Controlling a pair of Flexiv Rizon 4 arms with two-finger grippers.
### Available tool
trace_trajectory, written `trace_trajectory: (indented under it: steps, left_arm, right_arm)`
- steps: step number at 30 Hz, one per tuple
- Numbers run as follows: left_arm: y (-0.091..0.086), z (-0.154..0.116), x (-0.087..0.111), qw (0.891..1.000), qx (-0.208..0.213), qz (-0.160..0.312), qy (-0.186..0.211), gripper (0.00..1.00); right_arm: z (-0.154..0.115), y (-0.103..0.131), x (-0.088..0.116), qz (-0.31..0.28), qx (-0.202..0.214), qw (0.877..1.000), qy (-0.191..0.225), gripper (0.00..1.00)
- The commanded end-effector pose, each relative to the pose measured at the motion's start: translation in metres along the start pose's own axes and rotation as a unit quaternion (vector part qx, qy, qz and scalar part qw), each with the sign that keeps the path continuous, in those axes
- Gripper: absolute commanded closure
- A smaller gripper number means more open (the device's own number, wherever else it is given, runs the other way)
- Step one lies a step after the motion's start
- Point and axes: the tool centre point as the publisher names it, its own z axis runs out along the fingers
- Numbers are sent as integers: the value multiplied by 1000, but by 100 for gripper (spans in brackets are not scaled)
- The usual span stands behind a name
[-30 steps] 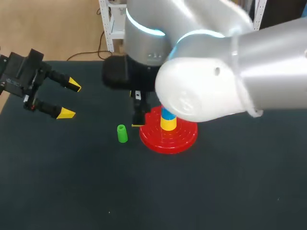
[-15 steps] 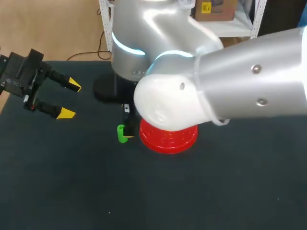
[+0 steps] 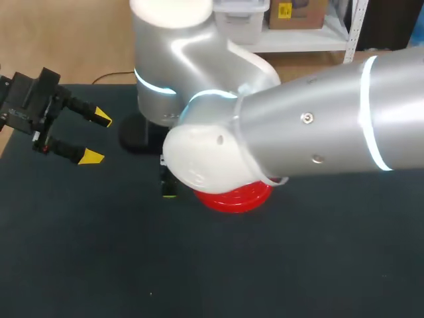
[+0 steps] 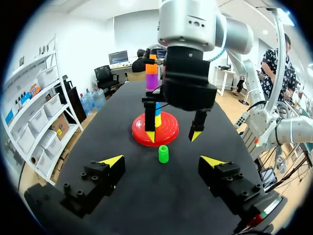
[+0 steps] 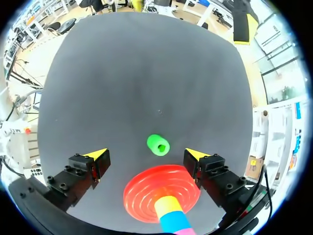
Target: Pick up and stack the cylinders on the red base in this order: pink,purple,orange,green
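The fingers of the right gripper (image 5: pixel 146 154) are spread wide, and nothing is touched by them. In the right wrist view the green cylinder (image 5: pixel 158 145) is seen just ahead of the yellow tips, in the gap between the two fingers, with its hollow end turned up. In the left wrist view it is seen standing upright on the dark table (image 3: pixel 298 265), just beside the red base (image 5: pixel 146 188) and apart from it.

A stack is carried at the middle of the base. Yellow and blue pieces are seen at the bottom in both wrist views, and a purple cylinder (image 4: pixel 152 82) with an orange cylinder (image 4: pixel 151 68) on it is seen at the top. Between them a pink piece is seen in the right wrist view.

In the head view most of the base and the whole stack are covered by the right arm (image 3: pixel 298 139).

The fingers of the left gripper (image 3: pixel 97 138) are likewise spread, with nothing held. It is kept well apart from the base, near the table's left edge.
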Motion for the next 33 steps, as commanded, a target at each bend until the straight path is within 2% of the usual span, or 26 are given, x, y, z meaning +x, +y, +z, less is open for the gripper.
trace_trajectory:
  steps: [1, 8, 20, 33]
  left_arm:
    - [1, 0, 1, 1000, 1, 0, 0, 0]
    - [1, 0, 1, 1000, 1, 0, 0, 0]
    - [1, 0, 1, 1000, 1, 0, 0, 0]
    - [1, 0, 1, 1000, 1, 0, 0, 0]
  right_arm:
    - [7, -11, -4, 5, -6, 1000, 2, 0]
    - [21, -20, -5, 28, -25, 999, 8, 0]
    - [39, -21, 0, 40, -36, 998, 19, 0]
    - [45, -17, 6, 49, -44, 997, 25, 0]
